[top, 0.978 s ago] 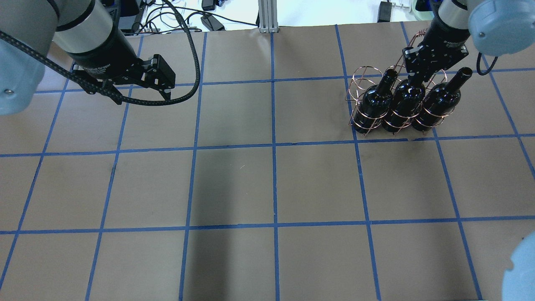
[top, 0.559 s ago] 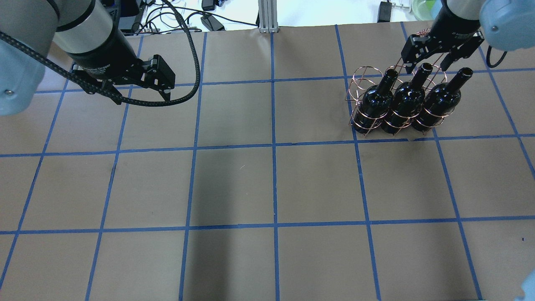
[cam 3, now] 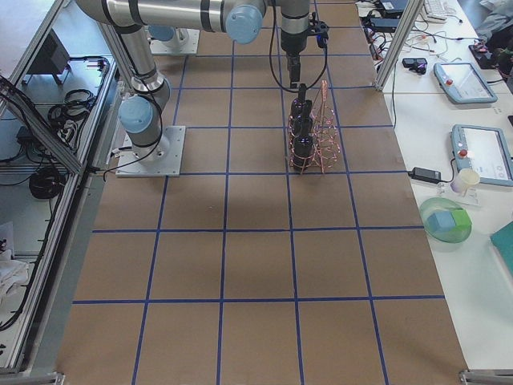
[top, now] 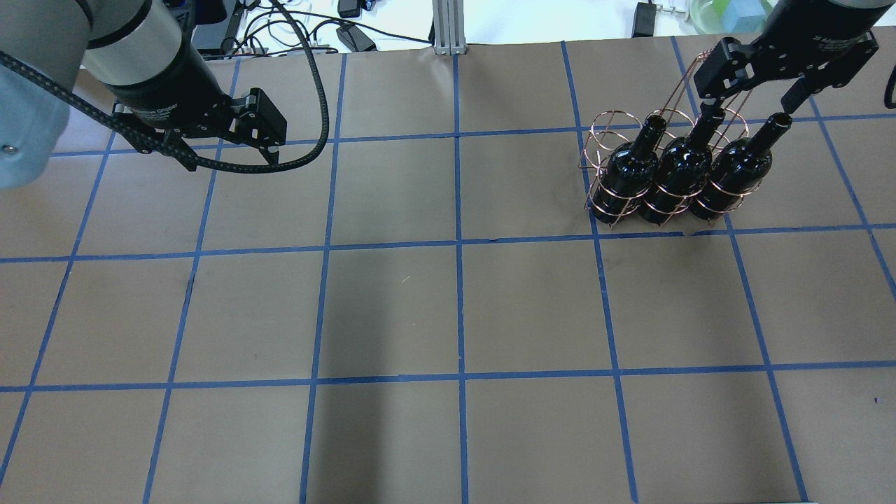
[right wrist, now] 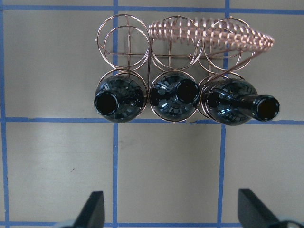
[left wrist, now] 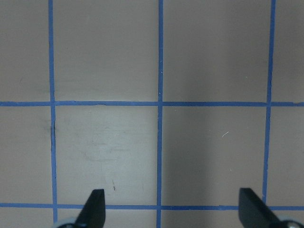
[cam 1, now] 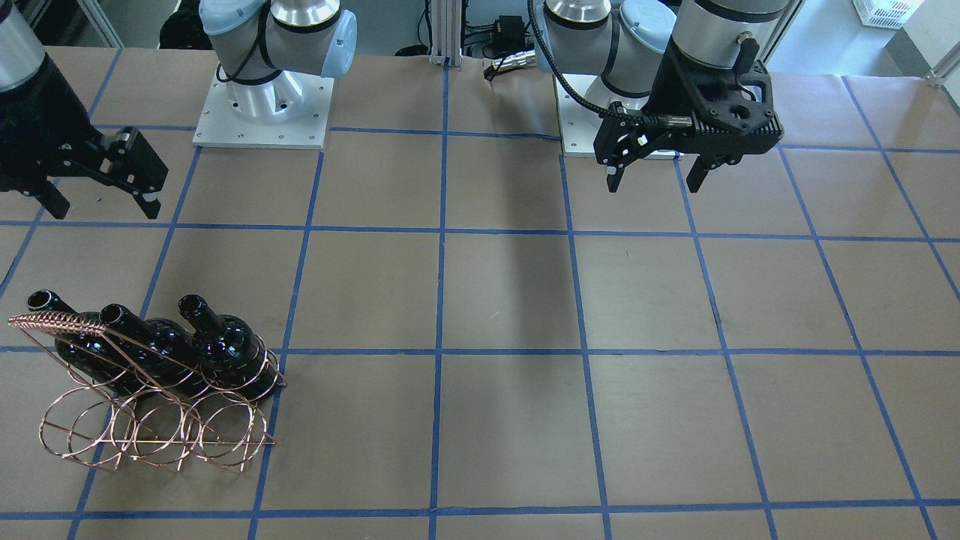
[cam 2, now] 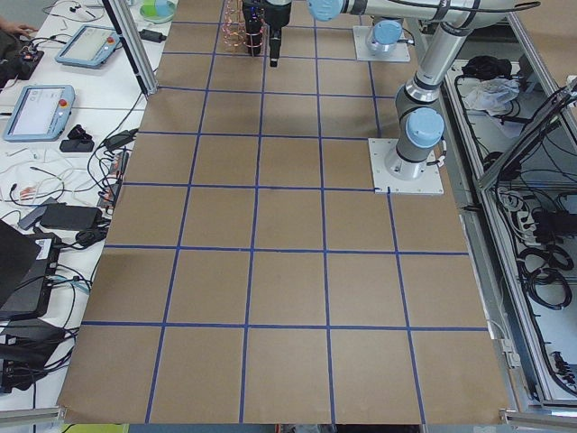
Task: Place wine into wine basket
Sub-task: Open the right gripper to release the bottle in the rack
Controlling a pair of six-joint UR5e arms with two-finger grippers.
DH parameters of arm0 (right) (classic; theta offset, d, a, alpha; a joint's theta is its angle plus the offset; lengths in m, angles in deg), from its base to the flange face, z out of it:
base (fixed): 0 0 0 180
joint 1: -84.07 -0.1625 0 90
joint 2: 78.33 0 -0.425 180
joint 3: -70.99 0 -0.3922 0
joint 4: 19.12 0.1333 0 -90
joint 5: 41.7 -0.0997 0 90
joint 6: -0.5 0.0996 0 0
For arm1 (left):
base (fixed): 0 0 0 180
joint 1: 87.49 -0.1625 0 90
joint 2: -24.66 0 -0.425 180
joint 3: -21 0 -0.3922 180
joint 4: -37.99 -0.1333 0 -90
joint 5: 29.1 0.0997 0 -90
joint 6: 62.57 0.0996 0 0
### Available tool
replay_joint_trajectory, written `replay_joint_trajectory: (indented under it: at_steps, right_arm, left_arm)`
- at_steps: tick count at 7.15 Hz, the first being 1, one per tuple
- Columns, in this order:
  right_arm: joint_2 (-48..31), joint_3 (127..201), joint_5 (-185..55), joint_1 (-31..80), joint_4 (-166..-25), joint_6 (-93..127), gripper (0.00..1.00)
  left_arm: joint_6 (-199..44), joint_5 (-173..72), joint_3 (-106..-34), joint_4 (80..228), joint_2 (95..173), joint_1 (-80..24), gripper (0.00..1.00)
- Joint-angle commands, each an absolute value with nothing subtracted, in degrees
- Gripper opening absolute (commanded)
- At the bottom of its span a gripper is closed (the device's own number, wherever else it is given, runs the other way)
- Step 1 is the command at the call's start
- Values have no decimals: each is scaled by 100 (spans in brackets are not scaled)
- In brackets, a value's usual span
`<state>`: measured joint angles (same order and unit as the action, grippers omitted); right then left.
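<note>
The copper wire wine basket [top: 610, 114] stands at the far right of the table, with three near-black bottles in its near row of hoops. The middle wine bottle [top: 680, 166] stands between two look-alikes [top: 632, 168] [top: 731, 168]. My right gripper [top: 754, 101] is open and empty, above and just beyond the bottle necks. In the right wrist view the bottles [right wrist: 175, 95] and the basket [right wrist: 124, 42] lie beyond the open fingers [right wrist: 95, 209]. My left gripper [top: 231, 159] is open and empty over bare table at the far left.
The basket's far row of hoops [cam 1: 150, 435] holds nothing, and its coiled handle [cam 1: 56, 324] sticks up over the bottles. Both arm bases [cam 1: 262, 112] stand at the robot's edge. Cables and tablets lie off the table's far side [top: 350, 31].
My right gripper has lifted off the middle bottle's neck and drawn up and to the right, open. The left gripper has shifted slightly left. The bottles and basket have stayed put.
</note>
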<state>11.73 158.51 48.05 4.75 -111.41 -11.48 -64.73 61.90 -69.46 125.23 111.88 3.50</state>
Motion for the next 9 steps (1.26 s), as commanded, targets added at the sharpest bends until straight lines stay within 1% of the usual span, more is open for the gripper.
replay_joint_trajectory:
  at_steps: [1, 2, 4, 6, 9]
  right_arm:
    - [1369, 15940, 4795, 453, -11035, -1136, 100]
    - [1378, 15940, 4787, 305, -11052, -1041, 100]
    - [1343, 15862, 4970, -501, -11175, -61, 100]
    - [1326, 15765, 4970, -1109, -11438, 191, 100]
    - [1273, 15756, 4927, -1095, -11404, 200, 100]
  left_arm:
    - [-6477, 6187, -6952, 12535, 11184, 365, 100]
    - [-6477, 6187, -6952, 12535, 11176, 365, 100]
    - [-6477, 6196, -6952, 12562, 11167, 374, 100]
    - [-6477, 6187, -6961, 12544, 11167, 382, 100]
    - [-6477, 6187, -6961, 12553, 11158, 382, 100]
